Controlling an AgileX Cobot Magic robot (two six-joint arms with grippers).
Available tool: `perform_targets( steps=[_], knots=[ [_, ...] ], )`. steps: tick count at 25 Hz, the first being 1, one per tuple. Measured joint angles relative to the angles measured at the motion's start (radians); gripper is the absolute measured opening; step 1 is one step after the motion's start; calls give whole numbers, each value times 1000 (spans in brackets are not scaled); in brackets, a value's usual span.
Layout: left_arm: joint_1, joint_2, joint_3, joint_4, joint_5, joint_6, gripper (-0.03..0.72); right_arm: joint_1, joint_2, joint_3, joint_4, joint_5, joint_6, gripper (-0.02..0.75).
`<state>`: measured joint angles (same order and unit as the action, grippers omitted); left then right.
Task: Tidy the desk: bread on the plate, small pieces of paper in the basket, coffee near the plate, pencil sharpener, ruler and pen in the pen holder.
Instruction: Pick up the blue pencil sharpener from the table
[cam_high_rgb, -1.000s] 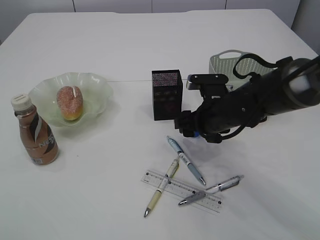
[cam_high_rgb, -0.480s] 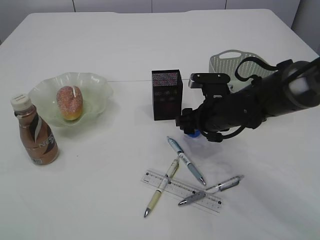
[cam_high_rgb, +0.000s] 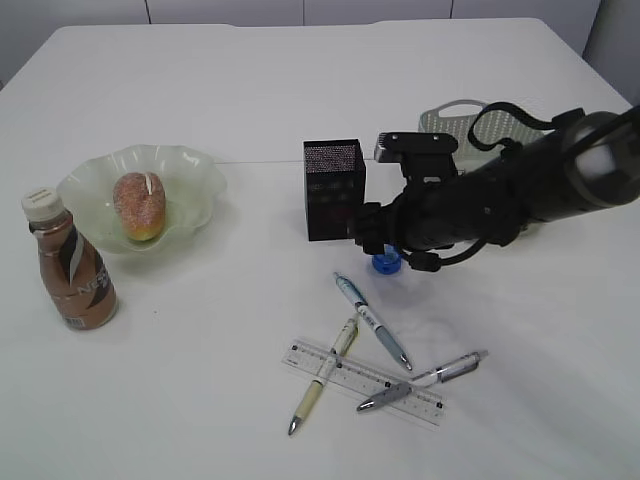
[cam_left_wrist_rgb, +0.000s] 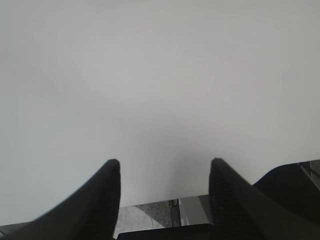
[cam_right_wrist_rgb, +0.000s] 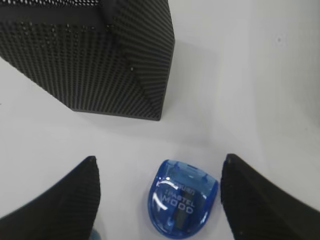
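A blue pencil sharpener (cam_right_wrist_rgb: 183, 205) lies on the table just in front of the black mesh pen holder (cam_right_wrist_rgb: 95, 55). My right gripper (cam_right_wrist_rgb: 160, 160) hovers over it, open, with the sharpener (cam_high_rgb: 387, 263) low between the fingers and untouched. In the exterior view the right gripper (cam_high_rgb: 372, 240) is beside the pen holder (cam_high_rgb: 334, 188). Three pens (cam_high_rgb: 372, 320) and a clear ruler (cam_high_rgb: 305, 357) lie crossed nearer the front. Bread (cam_high_rgb: 138, 205) sits on the green plate (cam_high_rgb: 200, 170), with the coffee bottle (cam_high_rgb: 72, 265) beside it. My left gripper (cam_left_wrist_rgb: 165, 162) is open over bare table. No small pieces of paper are in view.
A pale green basket (cam_high_rgb: 450, 122) stands behind the right arm at the back right. In the left wrist view the table's edge (cam_left_wrist_rgb: 150, 202) and a strip of floor show below the left fingers.
My right arm has moved back and a little left toward the pen holder, and the blue sharpener now shows below the gripper. Nothing else has moved.
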<state>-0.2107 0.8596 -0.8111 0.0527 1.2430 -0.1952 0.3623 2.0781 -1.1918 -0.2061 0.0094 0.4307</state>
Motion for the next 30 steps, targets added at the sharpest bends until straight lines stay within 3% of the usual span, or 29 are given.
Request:
perform_targets(
  steps=[30],
  knots=[
    [0,0,0,-2,0,0,405,0,36,-2,-2,10,0,578]
  ],
)
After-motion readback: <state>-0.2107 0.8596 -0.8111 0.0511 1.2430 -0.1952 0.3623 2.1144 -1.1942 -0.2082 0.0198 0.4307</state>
